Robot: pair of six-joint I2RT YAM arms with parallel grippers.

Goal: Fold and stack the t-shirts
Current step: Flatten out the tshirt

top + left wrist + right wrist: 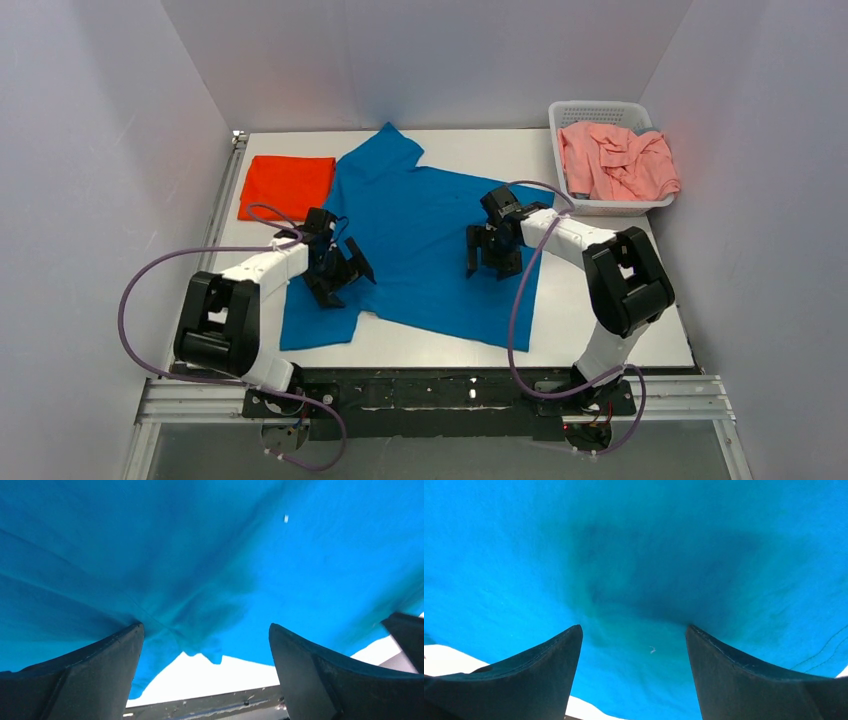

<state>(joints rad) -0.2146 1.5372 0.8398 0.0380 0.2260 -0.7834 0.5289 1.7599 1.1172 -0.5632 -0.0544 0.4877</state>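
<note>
Blue t-shirt [430, 230] — soft, rumpled cloth — lies spread; orange t-shirt [287, 186] folded rectangular.

Bright, even light washes the overhead view; shadows are soft. Up close, a dark shadow pools on the blue t-shirt [310, 570] beyond the soft-focus fingers [80, 675]; the white surface [210, 672] between them glares.

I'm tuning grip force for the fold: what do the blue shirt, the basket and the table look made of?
Blue shirt: soft matte knit fabric, probably cotton jersey. It lies limp, with gentle creases.
Basket: likely rigid white plastic, judging by its moulded lattice wall.
Table: a smooth, hard white top. It could be laminate or painted board; the pictures do not show which.
</note>
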